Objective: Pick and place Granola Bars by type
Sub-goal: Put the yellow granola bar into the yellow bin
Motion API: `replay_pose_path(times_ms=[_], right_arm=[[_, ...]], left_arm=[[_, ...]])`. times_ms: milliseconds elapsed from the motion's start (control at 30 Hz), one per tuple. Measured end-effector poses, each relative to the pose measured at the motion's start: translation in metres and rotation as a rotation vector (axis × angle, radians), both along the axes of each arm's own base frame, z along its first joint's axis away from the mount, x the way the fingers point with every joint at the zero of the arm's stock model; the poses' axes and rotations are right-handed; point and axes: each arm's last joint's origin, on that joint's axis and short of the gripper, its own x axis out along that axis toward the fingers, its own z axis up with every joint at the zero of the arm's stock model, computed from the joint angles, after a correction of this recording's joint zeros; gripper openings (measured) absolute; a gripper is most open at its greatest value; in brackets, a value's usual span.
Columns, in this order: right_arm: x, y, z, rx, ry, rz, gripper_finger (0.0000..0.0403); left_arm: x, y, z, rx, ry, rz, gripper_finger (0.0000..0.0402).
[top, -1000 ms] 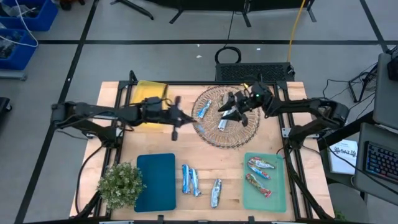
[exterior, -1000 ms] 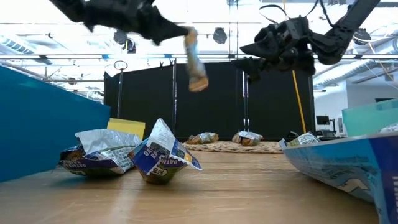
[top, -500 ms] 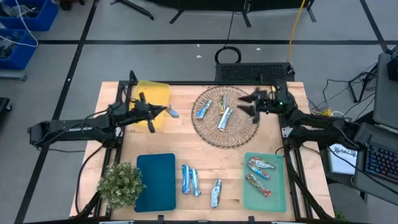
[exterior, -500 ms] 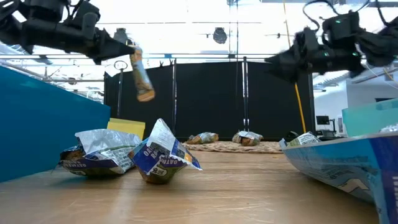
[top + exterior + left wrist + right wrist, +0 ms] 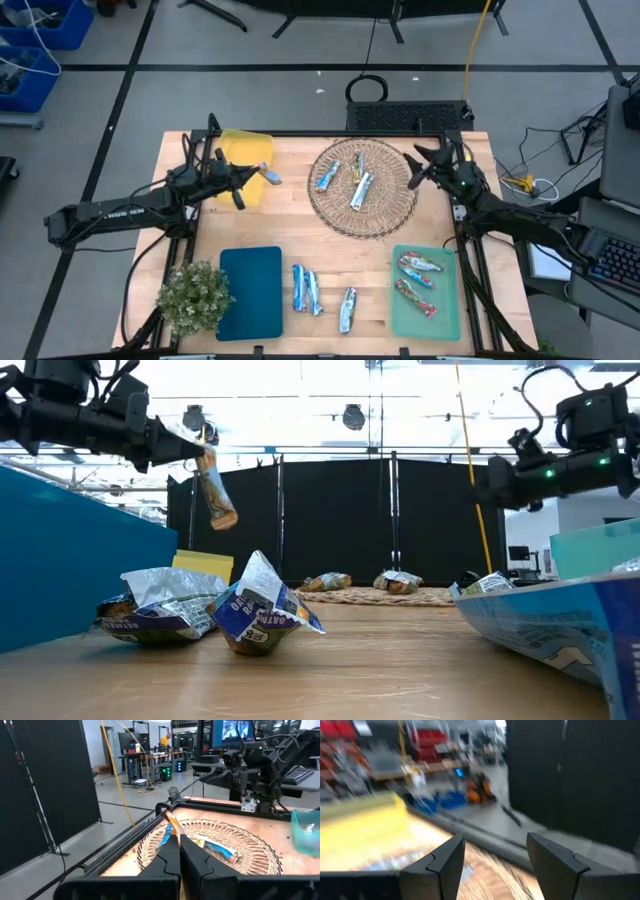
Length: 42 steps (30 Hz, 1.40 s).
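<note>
My left gripper [image 5: 258,176] is shut on one granola bar [image 5: 271,179] above the right edge of the yellow mat [image 5: 240,155]; the bar also shows in the low view [image 5: 216,490]. My right gripper [image 5: 415,167] is open and empty in the air at the right rim of the round wicker basket [image 5: 385,215]. Three bars [image 5: 327,177] [image 5: 355,165] [image 5: 360,190] lie in the basket. Three blue-and-silver bars [image 5: 300,288] [image 5: 313,291] [image 5: 347,310] lie on the wood near the front. Three red/orange bars [image 5: 420,265] [image 5: 415,297] lie on the green mat [image 5: 445,310]. My left gripper pinches the bar by one end [image 5: 175,835] between its two shut fingers [image 5: 165,857]. The fingers come about level from the table's left side. The bar hangs slanting down from the fingertips [image 5: 203,456], lifted clear of the table and the mat.
A teal mat [image 5: 250,292] lies at the front left with a small potted plant [image 5: 192,295] beside it. In the low view, crumpled bars [image 5: 250,615] sit close to the camera. Black frame posts stand at the table's corners.
My left gripper has carried the bar from beside the basket toward the table's left edge, to above the yellow mat, the bar hanging clear throughout. My right gripper has drawn back from over the basket toward the table's right edge.
</note>
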Motion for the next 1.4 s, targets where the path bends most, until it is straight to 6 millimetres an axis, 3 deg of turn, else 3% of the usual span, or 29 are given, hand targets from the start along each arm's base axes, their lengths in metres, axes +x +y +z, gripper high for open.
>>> replay_pose_path(times_ms=[300, 867, 1400], right_arm=[[0.003, 0.014, -0.01, 0.019, 0.15, -0.079, 0.0203], [0.016, 0.073, 0.012, -0.236, 0.089, 0.281, 0.0203], [0.014, 0.096, 0.003, -0.103, 0.078, 0.562, 0.0203]], left_arm=[[0.0, 0.001, -0.002, -0.017, 0.019, 0.013, 0.0], [-0.001, 0.004, -0.004, -0.039, 0.022, 0.026, 0.0], [-0.002, 0.003, -0.007, -0.066, 0.044, 0.025, 0.0]])
